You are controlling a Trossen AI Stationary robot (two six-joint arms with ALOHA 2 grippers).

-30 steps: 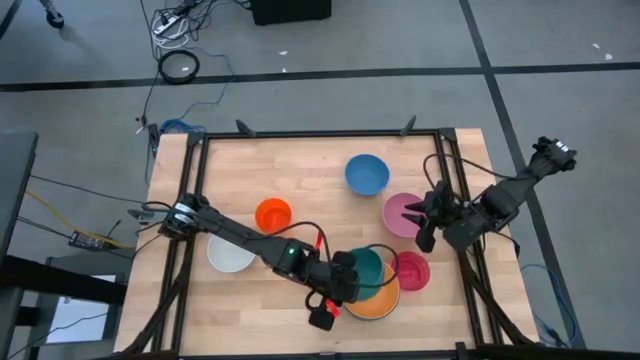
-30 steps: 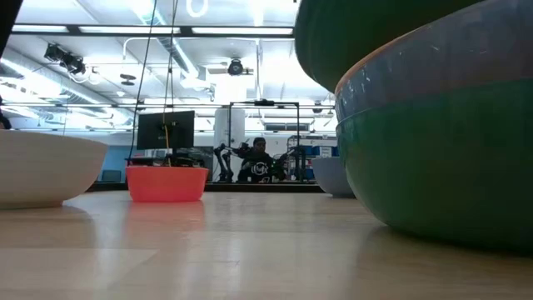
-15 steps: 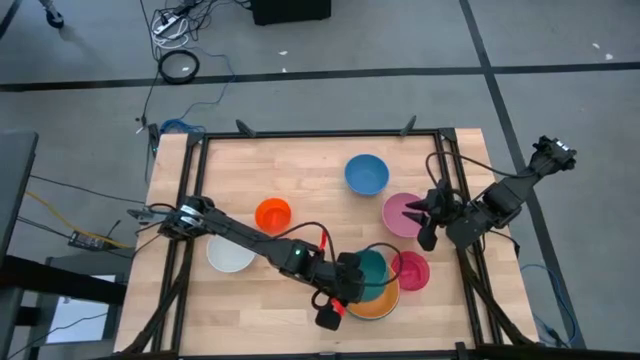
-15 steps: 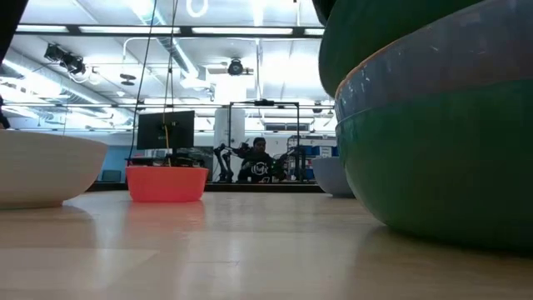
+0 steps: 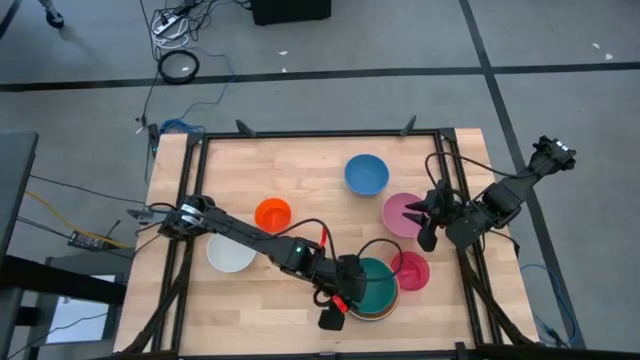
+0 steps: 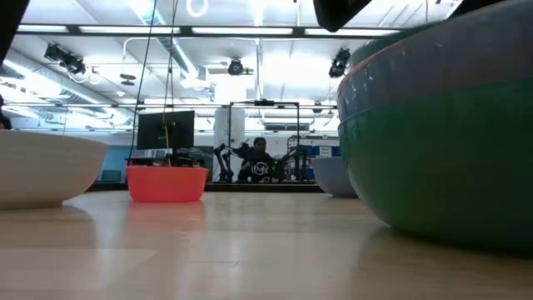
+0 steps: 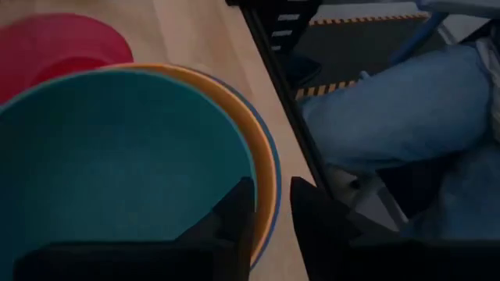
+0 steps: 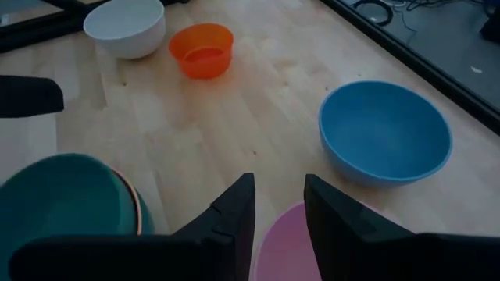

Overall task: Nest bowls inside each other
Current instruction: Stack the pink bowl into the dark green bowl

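Note:
A teal bowl [image 5: 373, 284] sits level in a stack with an orange rim [image 7: 269, 168], a blue one beneath and a green bowl [image 6: 441, 167] at the bottom, near the table's front right. My left gripper [image 5: 350, 298] is at the stack's near-left rim, its fingers open a little: one finger [image 7: 238, 211] over the teal bowl, the other [image 7: 312, 215] outside. My right gripper [image 5: 428, 218] hangs open over the pink bowl [image 5: 403, 214]. A small red bowl [image 5: 412, 271], a blue bowl [image 5: 367, 173], a small orange-red bowl [image 5: 272, 214] and a white bowl [image 5: 230, 255] stand apart on their bases. My left gripper's fingers stand on either side of the stack's rim [image 7: 272, 195], coming from the table's left and slanting down. The orange and blue rims show in the gap between them. Whether a finger touches a rim, I cannot tell.
A black frame [image 5: 470, 290] runs along the table's edges. A person's legs in jeans [image 7: 406, 101] show beyond the table's edge close to the stack. Bare wood lies in the table's middle [image 5: 310, 190] and at its near left.
The teal bowl, which sat tilted and high on the stack with a wide crescent of the orange bowl showing, has sunk level into it, leaving only a thin orange rim. My left gripper has shifted slightly toward the table's near edge and rolled. My right arm kept still.

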